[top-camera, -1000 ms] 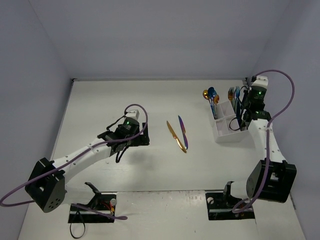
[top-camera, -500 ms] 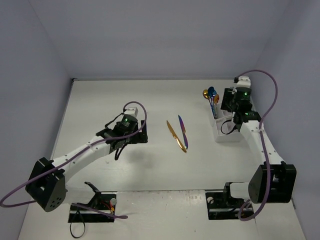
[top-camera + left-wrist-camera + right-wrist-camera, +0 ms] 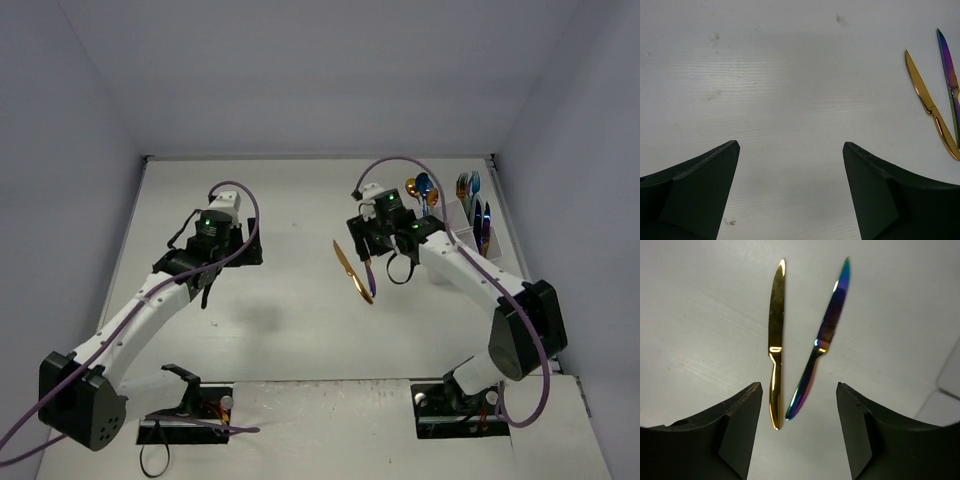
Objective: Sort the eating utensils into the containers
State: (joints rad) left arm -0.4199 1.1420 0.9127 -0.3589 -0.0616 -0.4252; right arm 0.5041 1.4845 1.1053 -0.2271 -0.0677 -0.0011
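Observation:
Two utensils lie side by side on the white table: a gold knife (image 3: 351,272) (image 3: 775,340) (image 3: 930,105) and a rainbow knife (image 3: 367,276) (image 3: 822,335) (image 3: 951,85). My right gripper (image 3: 368,250) (image 3: 798,385) hovers open over their handle ends, with both handles showing between its fingers and neither gripped. Far off to the left, my left gripper (image 3: 248,252) (image 3: 790,144) stands wide open over bare table. The white caddy (image 3: 452,215) at the back right holds spoons (image 3: 420,190), forks (image 3: 467,185) and a dark knife (image 3: 483,225).
The right arm stretches across in front of the caddy and hides part of it. A corner of the caddy (image 3: 950,390) shows at the right edge of the right wrist view. Grey walls close the table on three sides.
The right arm has swung left from the caddy to above the two knives, and its jaws have opened. The left arm has drawn back to the left and farther away.

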